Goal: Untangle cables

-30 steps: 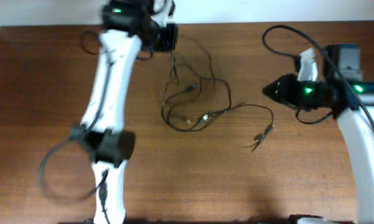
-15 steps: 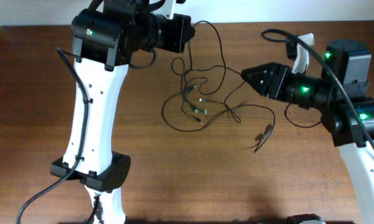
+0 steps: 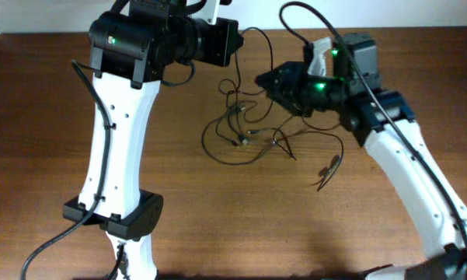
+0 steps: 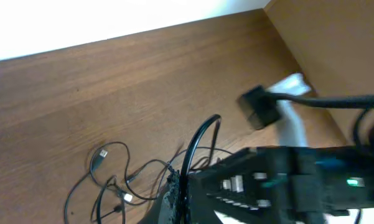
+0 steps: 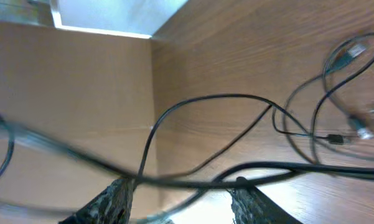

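Left end effector (image 3: 235, 45) clamped on one strand of the cables (image 3: 245, 138); the rest lie on the desk (image 3: 217, 225). Right end effector (image 5: 182, 188) spread wide, gripping nothing, strands crossing between its fingers.

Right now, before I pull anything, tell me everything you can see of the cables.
The cables are several thin black cords with small silvery or black plugs, loosely tangled in the middle of the wooden table. One plug end trails out toward the right arm's side. One strand rises off the table to the left gripper, which seems to pinch it. Other strands cross between the open fingers of the right gripper, not clamped.
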`<action>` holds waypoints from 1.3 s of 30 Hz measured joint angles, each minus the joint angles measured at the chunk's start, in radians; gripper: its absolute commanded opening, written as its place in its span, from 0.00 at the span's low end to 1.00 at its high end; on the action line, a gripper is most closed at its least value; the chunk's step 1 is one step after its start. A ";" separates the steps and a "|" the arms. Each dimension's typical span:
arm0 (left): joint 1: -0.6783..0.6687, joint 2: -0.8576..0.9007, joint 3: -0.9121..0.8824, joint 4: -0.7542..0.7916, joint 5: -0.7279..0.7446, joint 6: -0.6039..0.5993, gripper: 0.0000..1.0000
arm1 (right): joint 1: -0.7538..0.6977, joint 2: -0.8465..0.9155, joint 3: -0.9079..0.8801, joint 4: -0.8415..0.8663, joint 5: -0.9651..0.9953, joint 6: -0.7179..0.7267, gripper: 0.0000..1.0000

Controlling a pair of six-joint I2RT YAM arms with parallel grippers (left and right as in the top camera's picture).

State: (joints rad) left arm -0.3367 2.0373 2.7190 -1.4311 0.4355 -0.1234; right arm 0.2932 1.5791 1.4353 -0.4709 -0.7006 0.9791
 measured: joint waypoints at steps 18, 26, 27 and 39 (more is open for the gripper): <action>0.207 -0.162 -0.001 0.085 -0.035 0.000 0.00 | 0.082 0.173 0.002 -0.266 0.135 -0.196 0.04; 0.700 -0.317 0.010 0.053 -0.178 0.000 0.00 | -0.090 0.175 0.003 -0.518 0.437 -0.360 0.04; 0.734 -0.314 0.010 0.051 -0.195 0.000 0.00 | -0.118 0.175 0.003 -0.529 0.450 -0.377 0.04; 0.993 -0.094 0.008 0.082 -0.520 -0.086 0.00 | -0.180 0.176 0.003 -0.547 0.490 -0.430 0.04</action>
State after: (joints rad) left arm 0.6567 1.9430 2.7274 -1.3491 -0.0845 -0.2092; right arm 0.1135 1.7554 1.4380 -1.0180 -0.2104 0.5491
